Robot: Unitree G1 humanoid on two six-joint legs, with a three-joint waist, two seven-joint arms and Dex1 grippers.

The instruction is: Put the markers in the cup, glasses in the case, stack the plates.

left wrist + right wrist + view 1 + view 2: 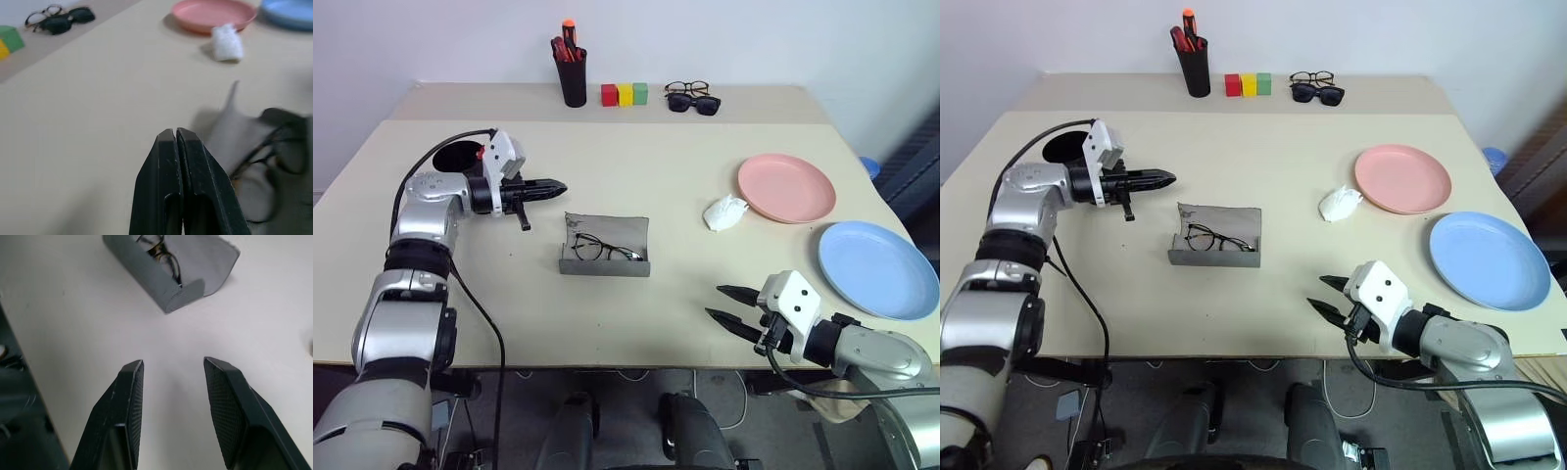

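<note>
Your left end effector (548,186) hangs above the worktop (636,313) with its fingers pressed together on nothing; the black cup (458,157) sits just behind its wrist, and no loose markers can be made out. Just right of its tips and nearer you lies the grey case (605,247), lid open, the wire-rimmed glasses (604,250) already inside; the felt lid looks light and floppy, so I'd push it shut from its free edge, gently, since the thin frames would bend easily. Your right end effector (729,311) hovers near the front edge, fingers spread and empty. Beyond it lies a crumpled white wad (724,211), touching the pink plate (786,187); the blue plate (876,268) is just to its right. Both plates look light, stiff and slippery: pinch a rim. The pen pot, blocks and sunglasses stand well clear at the back.
</note>
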